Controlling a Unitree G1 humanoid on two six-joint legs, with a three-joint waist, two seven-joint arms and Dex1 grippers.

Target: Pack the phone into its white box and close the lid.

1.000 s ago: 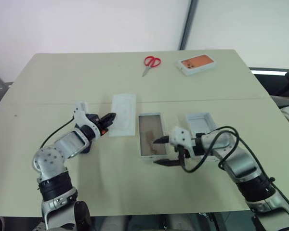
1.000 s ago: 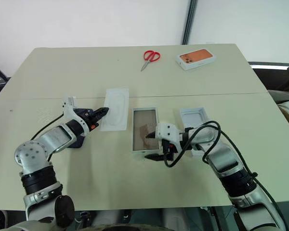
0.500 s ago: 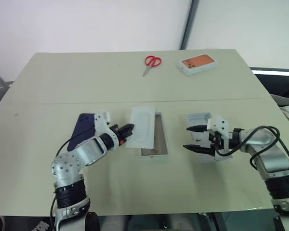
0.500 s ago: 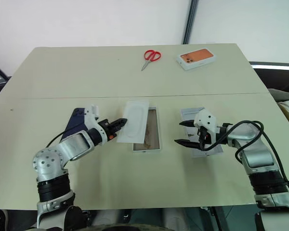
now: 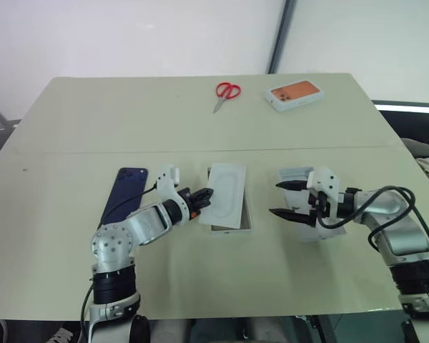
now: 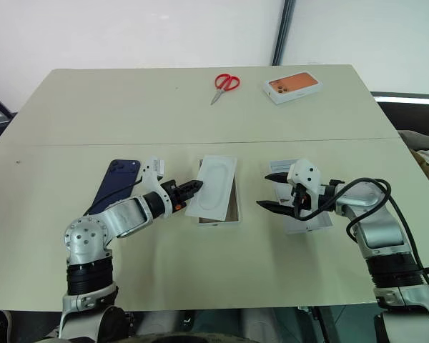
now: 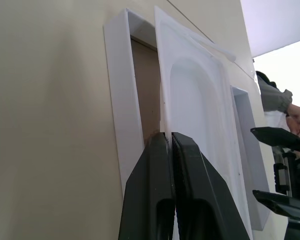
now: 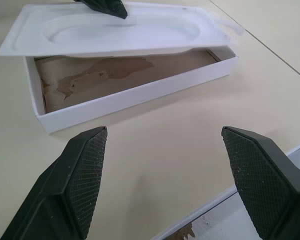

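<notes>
Reference at table [image 5: 93, 121] centre: the white box [image 8: 130, 95], open-topped, long axis running 12 to 6 o'clock, brown inner floor visible along the 3 o'clock side and at the 6 o'clock end.

Covering most of that opening: a flat white insert [image 5: 225, 194] with an oblong recess, recess facing up, seated crooked. Tilted rather than flush, with its 9 o'clock edge raised clear of the box wall and overhanging it.

At 9 o'clock of the box: left gripper [image 5: 202, 196], reaching in from 8 o'clock. Black fingers [image 7: 157, 165] pressed almost together, pinching the thin near edge of the insert between the tips.

Further out at 9 o'clock, beyond the left forearm: the phone [image 5: 126, 191], flat on the table, back up, camera cluster at its 12 o'clock end. Outside the box, well apart from it, touching neither gripper.

At 3 o'clock of the box: right gripper [image 5: 276, 199], jaws spread wide, nothing between them. Hovering over bare table between box and lid, tips pointing toward 9 o'clock.

Directly behind those jaws at 3 o'clock: the lid [image 5: 294, 174], lying inside-up, partly hidden under the right wrist.

At 12 o'clock, near the far table edge: red-handled scissors [image 5: 225, 93]. At 1 o'clock: a white box printed with an orange phone [image 5: 293, 94].
</notes>
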